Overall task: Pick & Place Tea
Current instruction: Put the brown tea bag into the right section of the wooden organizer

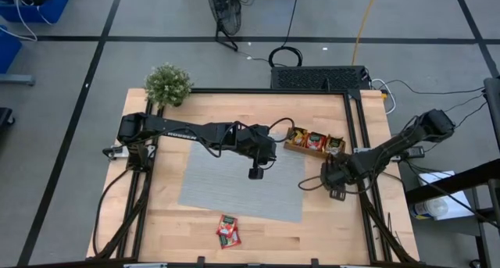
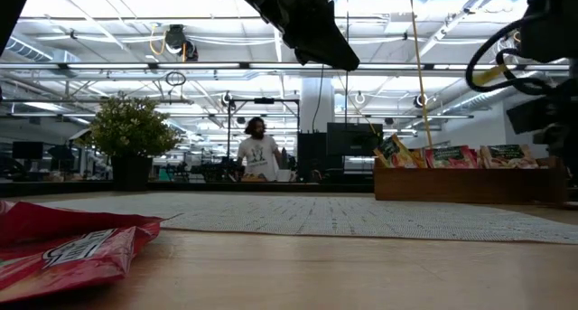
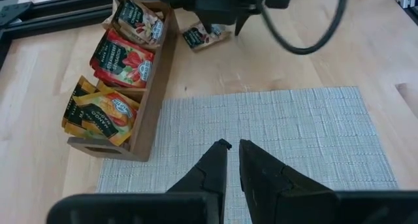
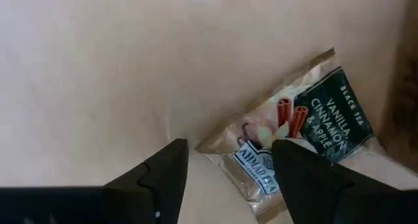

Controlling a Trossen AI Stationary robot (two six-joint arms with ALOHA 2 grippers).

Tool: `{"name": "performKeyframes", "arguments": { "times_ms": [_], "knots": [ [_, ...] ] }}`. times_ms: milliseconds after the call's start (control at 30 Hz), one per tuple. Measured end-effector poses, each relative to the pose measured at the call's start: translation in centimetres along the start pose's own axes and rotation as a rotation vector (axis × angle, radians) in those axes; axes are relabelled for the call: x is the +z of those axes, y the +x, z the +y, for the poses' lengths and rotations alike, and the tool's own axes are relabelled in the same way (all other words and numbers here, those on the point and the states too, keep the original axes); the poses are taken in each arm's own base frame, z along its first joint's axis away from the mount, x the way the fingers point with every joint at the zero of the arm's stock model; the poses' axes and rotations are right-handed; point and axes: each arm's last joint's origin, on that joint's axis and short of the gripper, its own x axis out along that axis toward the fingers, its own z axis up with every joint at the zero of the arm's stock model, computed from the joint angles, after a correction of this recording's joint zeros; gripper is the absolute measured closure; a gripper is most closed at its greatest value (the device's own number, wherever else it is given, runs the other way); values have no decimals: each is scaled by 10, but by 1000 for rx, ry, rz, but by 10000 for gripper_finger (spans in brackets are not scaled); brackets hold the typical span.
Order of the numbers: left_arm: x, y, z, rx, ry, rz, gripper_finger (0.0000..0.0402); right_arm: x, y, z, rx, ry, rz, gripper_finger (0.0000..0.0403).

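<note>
1. The right gripper hangs low over the table's right side, jaws wide, holding nothing.
2. Its wrist view and the left one show the pale-and-green sachet flat on wood beneath it.
3. The left gripper hovers over the mat, fingers nearly closed, empty.
4. Red sachets lie near; others fill the tray.

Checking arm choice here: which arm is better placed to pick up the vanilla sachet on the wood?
Right. The right gripper hangs open directly over the vanilla cinnamon sachet; the left gripper hovers shut above the grey mat.
</note>
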Motion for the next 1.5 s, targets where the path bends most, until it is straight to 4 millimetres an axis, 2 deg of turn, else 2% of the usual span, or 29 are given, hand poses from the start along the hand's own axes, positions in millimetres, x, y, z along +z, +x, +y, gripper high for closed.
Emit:
{"name": "performKeyframes", "arguments": {
  "times_ms": [133, 300, 400, 567, 633, 833, 967, 1067, 1267, 1400, 1500],
  "knots": [
    [0, 0, 0, 0, 7, 0, 353, -8, 18, -10, 10, 176, 77, 187],
    [0, 0, 1, 2, 10, 0, 353, -5, 21, -10, 61, 253, 53, 207],
    [0, 0, 1, 2, 9, 0, 353, -4, 21, -9, 71, 255, 50, 253],
    [0, 0, 1, 2, 9, 0, 353, -2, 22, -6, 105, 246, 31, 371],
    [0, 0, 1, 2, 8, 0, 353, 2, 22, -1, 151, 207, -17, 392],
    [0, 0, 1, 2, 6, 0, 353, 23, 9, 20, 245, 66, -316, 402],
    [0, 0, 1, 2, 6, 0, 353, 31, -10, 29, 110, -38, -438, 403],
    [0, 0, 1, 2, 1, 0, 353, 38, -34, 36, -2, -78, -536, 402],
    [0, 0, 1, 2, 2, 0, 353, 38, -66, 38, -206, -118, -587, 402],
    [0, 0, 1, 2, 5, 0, 353, 35, -60, 32, -230, -192, -501, 396],
    [0, 0, 1, 2, 6, 0, 353, 37, -50, 27, -194, -265, -460, 360]
  ]
}}
